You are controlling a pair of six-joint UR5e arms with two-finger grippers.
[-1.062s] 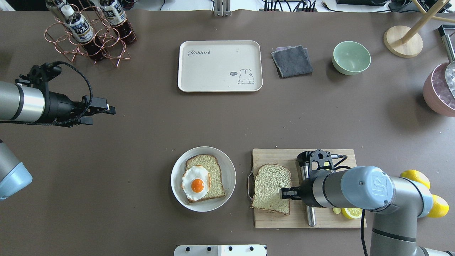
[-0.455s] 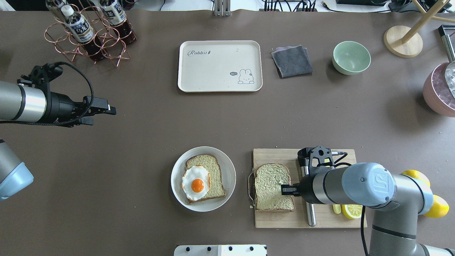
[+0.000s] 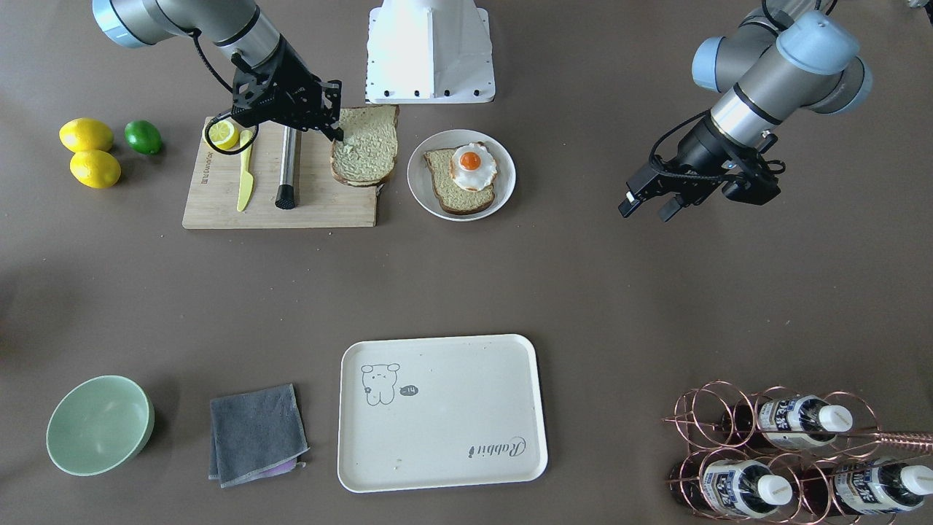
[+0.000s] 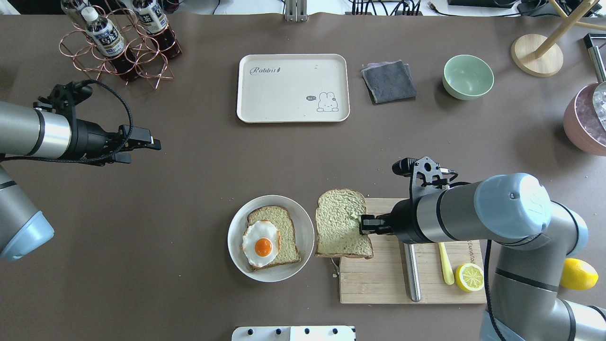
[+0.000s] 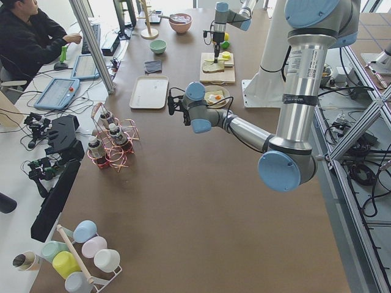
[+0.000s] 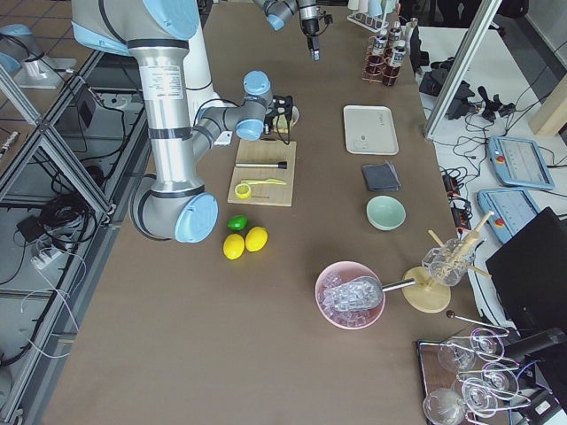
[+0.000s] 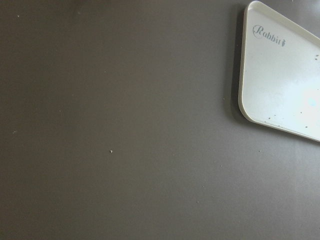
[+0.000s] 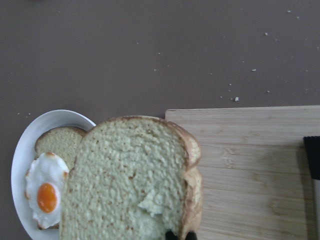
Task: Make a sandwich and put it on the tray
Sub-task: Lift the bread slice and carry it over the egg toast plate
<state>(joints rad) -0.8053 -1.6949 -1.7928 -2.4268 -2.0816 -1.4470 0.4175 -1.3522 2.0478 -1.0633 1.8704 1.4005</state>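
Just changed: right gripper (image 4: 363,224), clamped on top bread slice (image 4: 342,222), has lifted it over end of cutting board (image 4: 378,279) at 3 o'clock of plate (image 4: 305,237). Egg-topped slice (image 4: 284,232) waits there; stacking likely next. Tray (image 4: 284,106) sits at 12 o'clock. Left gripper (image 4: 154,143) fingers apart, idle.

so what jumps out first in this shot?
The bread slice pinched at one edge by the right hand, held over the end of the cutting board nearest the plate. Then the fried egg on a second slice on that plate. The cream tray beyond them has nothing on it.
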